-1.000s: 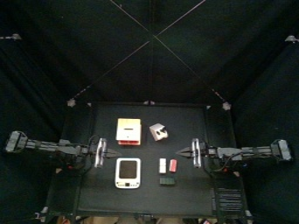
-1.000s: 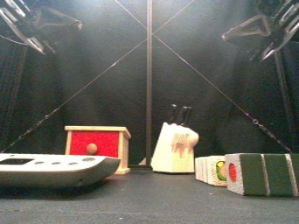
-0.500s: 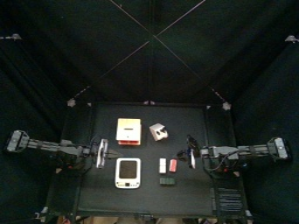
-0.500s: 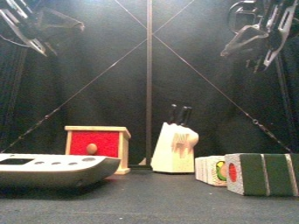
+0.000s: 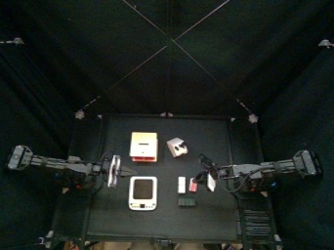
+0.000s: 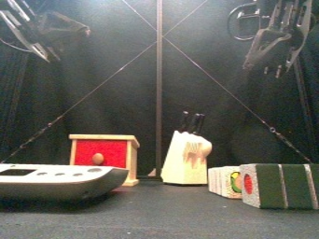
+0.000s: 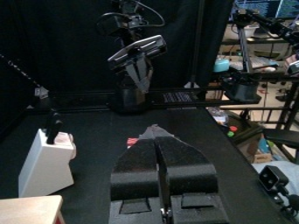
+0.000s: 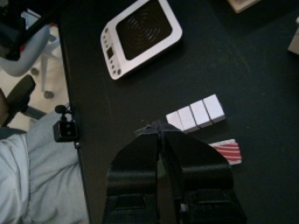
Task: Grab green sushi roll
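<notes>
Green sushi roll [image 5: 188,203] lies well below closed right end effector [image 5: 209,178].

text: none legible | white induction cooktop [image 5: 144,193]: front markings too small to read | red-fronted box [image 6: 104,159]: plain, no label | labels/brands/numbers: none

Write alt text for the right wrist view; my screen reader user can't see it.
The right gripper, black jaws closed together, hangs over the black table well above a white four-segment sushi roll. A small red-and-white striped piece lies beside the roll, and a white induction cooktop with a dark square face lies farther off.
</notes>
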